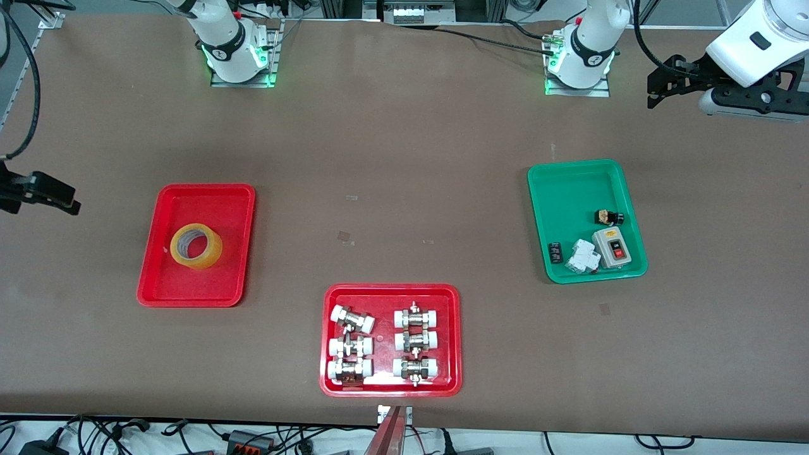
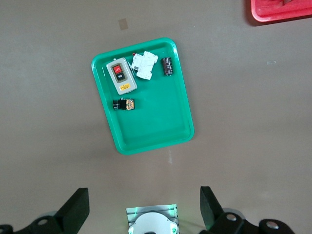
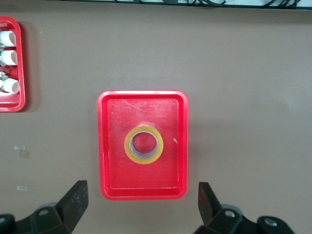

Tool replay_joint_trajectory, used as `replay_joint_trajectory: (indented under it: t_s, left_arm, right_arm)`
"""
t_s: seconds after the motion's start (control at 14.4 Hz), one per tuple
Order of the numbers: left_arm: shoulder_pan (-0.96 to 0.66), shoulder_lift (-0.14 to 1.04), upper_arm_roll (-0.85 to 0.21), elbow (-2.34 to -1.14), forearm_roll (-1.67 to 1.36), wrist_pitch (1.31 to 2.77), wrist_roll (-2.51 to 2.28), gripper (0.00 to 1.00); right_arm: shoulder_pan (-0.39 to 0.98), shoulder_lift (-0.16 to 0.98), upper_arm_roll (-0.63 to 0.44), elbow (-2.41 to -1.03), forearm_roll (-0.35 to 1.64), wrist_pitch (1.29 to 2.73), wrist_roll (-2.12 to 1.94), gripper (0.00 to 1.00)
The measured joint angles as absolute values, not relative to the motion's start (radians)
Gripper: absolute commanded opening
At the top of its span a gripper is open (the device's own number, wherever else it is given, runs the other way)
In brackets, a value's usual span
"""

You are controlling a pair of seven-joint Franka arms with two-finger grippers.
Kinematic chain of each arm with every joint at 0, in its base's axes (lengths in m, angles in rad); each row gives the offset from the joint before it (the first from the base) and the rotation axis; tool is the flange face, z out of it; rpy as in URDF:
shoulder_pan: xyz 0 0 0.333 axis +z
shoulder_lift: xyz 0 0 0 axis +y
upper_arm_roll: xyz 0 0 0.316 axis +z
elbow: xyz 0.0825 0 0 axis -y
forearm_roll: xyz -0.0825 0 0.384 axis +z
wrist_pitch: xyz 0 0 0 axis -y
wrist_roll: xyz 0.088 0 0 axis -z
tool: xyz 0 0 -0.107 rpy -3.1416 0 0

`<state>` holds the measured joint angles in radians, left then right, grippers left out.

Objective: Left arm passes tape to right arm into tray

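Tape [image 1: 196, 246], a yellow see-through roll with a wide round hole, lies flat on its side near the middle of the plain red tray [image 1: 165, 285], which sits on the brown worktop [image 1: 404, 145] toward the right arm's end. The right wrist view looks straight down on this tray and shows the roll resting on its floor, apart from all four walls, with a tiny white speck beside it. The right tool [image 3: 141, 207] hangs above the worktop beside that tray, released, its two black fingers [image 3: 73, 202] spread wide with nothing between them. The left tool [image 2: 144, 209] is likewise released and empty, fingers wide apart, held over the worktop near the green tray [image 1: 572, 183] at the left arm's end. That green tray holds a grey switch box [image 1: 612, 248] with a red button, a white breaker-like part [image 1: 581, 256] touching or just beside it, a small black cylinder [image 1: 556, 252] and a small black and gold piece [image 1: 608, 218]. A second red tray [image 1: 390, 388], nearer to the front camera and between the other two, carries six white-capped metal fittings [image 1: 415, 343] in two columns.
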<state>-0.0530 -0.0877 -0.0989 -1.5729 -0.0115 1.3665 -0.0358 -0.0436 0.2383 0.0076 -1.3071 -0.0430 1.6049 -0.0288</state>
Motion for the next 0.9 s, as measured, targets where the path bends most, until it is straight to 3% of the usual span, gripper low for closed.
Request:
replay_joint_trajectory:
  t_s: [0.42, 0.9]
  left_arm:
    - [-0.053, -0.088, -0.099, -1.573, -0.011, 1.367, -0.036, 1.0]
    - [-0.053, -0.088, -0.099, -1.573, -0.011, 1.367, -0.036, 1.0]
  right_arm:
    - [-0.044, 0.058, 0.007, -1.611, -0.047, 1.703, -0.025, 1.0]
    - [-0.044, 0.003, 0.013, -1.664, -0.047, 1.693, -0.024, 1.0]
